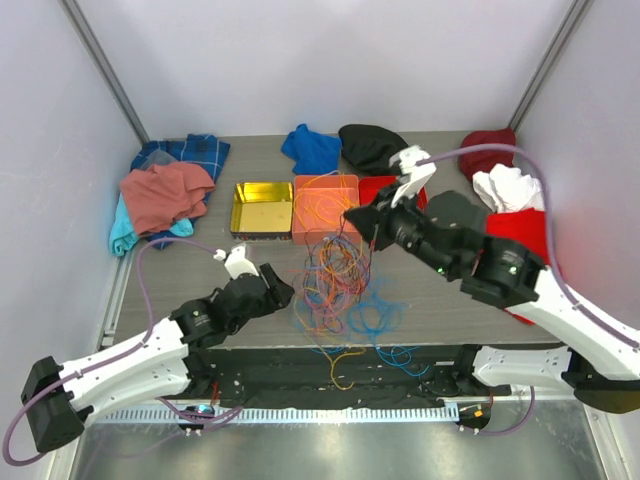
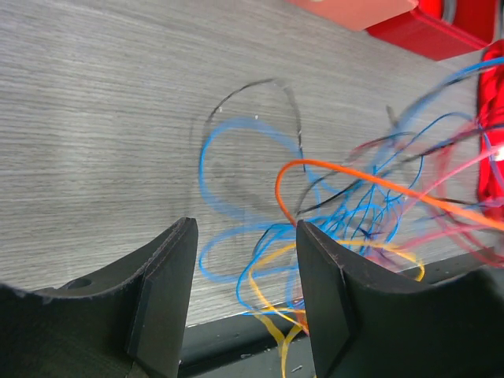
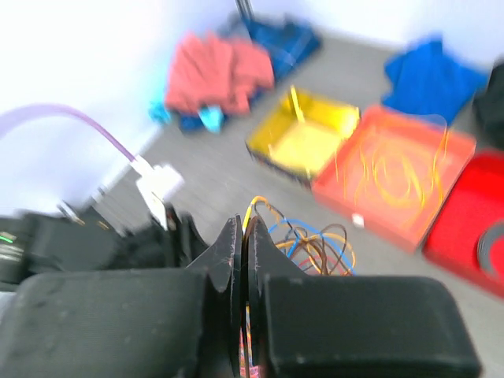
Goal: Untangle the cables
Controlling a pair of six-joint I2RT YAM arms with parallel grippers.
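At the middle of the table [image 1: 190, 265], my right gripper [image 1: 352, 216] [image 3: 244, 228] has its jaws pressed flat together, pinching a few thin strands of the cables [image 1: 338, 285] [image 3: 311, 244], which rise to it from the heap below. My left gripper [image 1: 285, 290] [image 2: 246, 236] sits low at the heap's left edge with its jaws apart and nothing between them; blue, orange and yellow loops [image 2: 339, 213] lie on the wood just ahead of its fingers. The tangle spreads between both arms and trails toward the near edge. Behind it stand a yellow tin [image 1: 237, 212], an orange tray [image 1: 300, 238] holding orange wire, and a red tray [image 1: 385, 184]. Crumpled clothes [image 1: 165, 195] line the far side.
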